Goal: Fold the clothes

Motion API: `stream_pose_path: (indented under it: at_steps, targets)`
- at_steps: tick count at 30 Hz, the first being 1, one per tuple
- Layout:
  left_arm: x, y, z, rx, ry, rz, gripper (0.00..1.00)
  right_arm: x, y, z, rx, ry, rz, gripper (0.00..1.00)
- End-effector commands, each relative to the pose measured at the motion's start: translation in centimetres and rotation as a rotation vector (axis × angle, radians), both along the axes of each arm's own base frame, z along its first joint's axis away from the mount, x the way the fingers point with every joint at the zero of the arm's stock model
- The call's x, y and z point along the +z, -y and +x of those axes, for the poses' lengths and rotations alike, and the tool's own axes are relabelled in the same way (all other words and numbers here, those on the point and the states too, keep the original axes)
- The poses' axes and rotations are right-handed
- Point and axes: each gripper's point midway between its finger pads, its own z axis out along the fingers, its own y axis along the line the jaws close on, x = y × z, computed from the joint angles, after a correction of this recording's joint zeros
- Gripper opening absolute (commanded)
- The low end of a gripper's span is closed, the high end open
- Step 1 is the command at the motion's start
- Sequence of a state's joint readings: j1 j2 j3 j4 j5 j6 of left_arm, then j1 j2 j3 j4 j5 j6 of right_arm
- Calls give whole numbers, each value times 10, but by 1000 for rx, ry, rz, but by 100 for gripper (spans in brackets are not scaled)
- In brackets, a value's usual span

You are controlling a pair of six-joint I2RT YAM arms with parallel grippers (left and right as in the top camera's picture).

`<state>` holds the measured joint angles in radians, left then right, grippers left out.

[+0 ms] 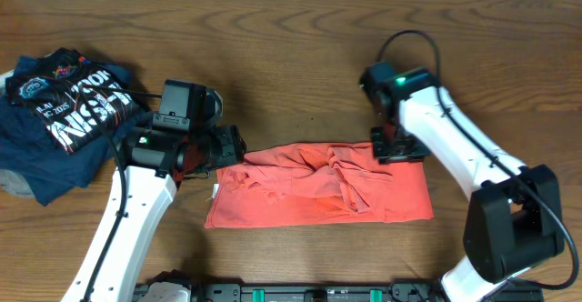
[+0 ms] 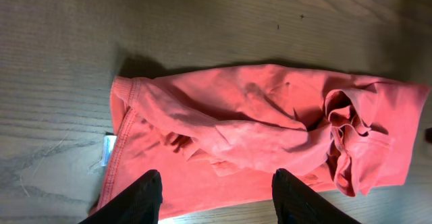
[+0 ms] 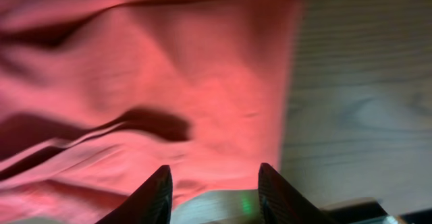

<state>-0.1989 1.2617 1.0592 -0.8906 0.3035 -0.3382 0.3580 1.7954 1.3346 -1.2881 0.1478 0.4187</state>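
Note:
The coral-red clothes (image 1: 318, 193) lie on the wooden table as a long, rumpled strip, bunched near the middle. No lettering shows. My left gripper (image 1: 235, 147) hovers over the strip's left end, open, with nothing between its fingers. In the left wrist view the clothes (image 2: 270, 123) fill the middle, and the left gripper (image 2: 216, 177) stands above their near edge. My right gripper (image 1: 398, 147) is at the strip's upper right edge, open and holding nothing. In the right wrist view the clothes (image 3: 135, 69) lie flat under the right gripper (image 3: 214, 170), whose tips straddle the cloth's edge.
A pile of dark navy shirts with white lettering (image 1: 64, 111) lies at the table's left side, close behind my left arm. Bare wood (image 1: 300, 56) stretches across the back of the table. A black rail (image 1: 300, 293) runs along the front edge.

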Motion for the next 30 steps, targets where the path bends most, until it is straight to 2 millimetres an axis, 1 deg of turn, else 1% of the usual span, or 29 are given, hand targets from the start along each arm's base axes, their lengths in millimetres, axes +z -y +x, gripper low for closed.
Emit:
stream_pose_path:
  at_steps: [1, 4, 10, 12, 13, 15, 16, 17, 18, 21, 22, 24, 27, 30]
  targets:
    - [-9, -5, -3, -2, -23, 31, 54, -4, 2, -12, -41, -42, 62, 41]
    - [-9, -5, -2, -3, -20, 31, 54, -20, -14, -26, -3, -99, 173, 41]
    - [-9, -5, -2, -3, -20, 30, 54, -51, -29, -46, -6, -133, 260, 41]
    - [-9, -5, -2, -3, -20, 31, 54, -57, -36, -49, -9, -137, 299, 41]
    - [-9, -5, -2, -3, -20, 31, 54, -58, -38, -51, -11, -141, 312, 38]
    - [-9, -5, -2, -3, -19, 30, 54, -58, -39, -52, -6, -146, 323, 29]
    - [-9, -5, -2, -3, -19, 30, 54, -58, -40, -51, 1, -144, 325, 21]
    - [-9, -5, -2, -3, -19, 30, 54, -57, -40, -51, 10, -146, 329, 16]
    - [-9, -5, -2, -3, -20, 30, 54, -56, -41, -51, 19, -147, 334, 13]
    - [-9, -5, -2, -3, -20, 30, 54, -49, -45, -48, 61, -150, 365, 8]
    - [-9, -5, -2, -3, -20, 30, 54, -47, -48, -47, 75, -149, 383, 7]
    - [-9, -5, -2, -3, -19, 30, 54, -40, -61, -45, 122, -149, 457, 6]
    - [-9, -5, -2, -3, -19, 30, 54, -26, -94, -50, 266, -158, 655, 8]
    - [-9, -5, -2, -3, -19, 30, 54, -10, -128, -65, 443, -172, 857, 14]
